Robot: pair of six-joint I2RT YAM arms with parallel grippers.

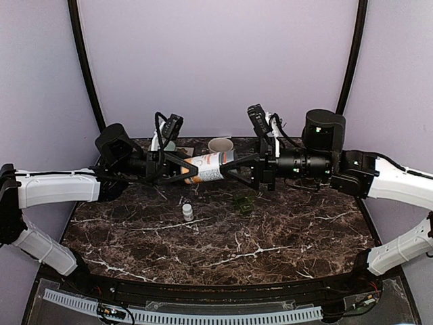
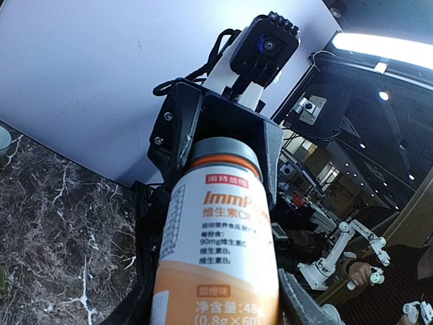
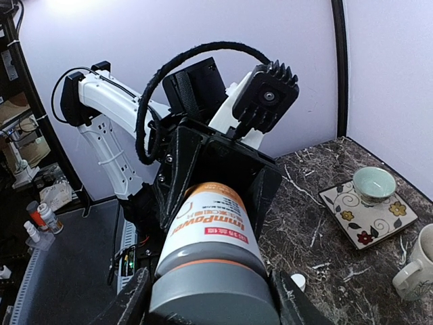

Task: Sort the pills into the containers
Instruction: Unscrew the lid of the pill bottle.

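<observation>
- On the dark brown marble table (image 1: 284, 237), nearest to the arm bases, we see one small white capped vial (image 1: 187, 212) standing upright.
- A little farther and to the right lies the one small flat dark green plastic pill box (image 1: 243, 201). It rests on the table, lower than the right gripper (image 1: 231, 166) and slightly on its near side, and it touches neither gripper. We cannot tell whether its compartments hold anything.
- Above the table, between the two arms, one white and orange pill bottle with a grey cap (image 1: 208, 169) lies horizontal in the air.
- The left gripper (image 1: 188, 170) is clamped on the orange bottom end of this bottle.
- The right gripper is clamped around the grey cap, so we count two grippers on the one bottle.
- Behind the bottle stands one cream mug (image 1: 220, 144).
- To the left of the mug, one pale green bowl (image 3: 374, 183) sits on one square flowered tile (image 3: 358, 220), partly hidden behind the left gripper in the top view.
</observation>
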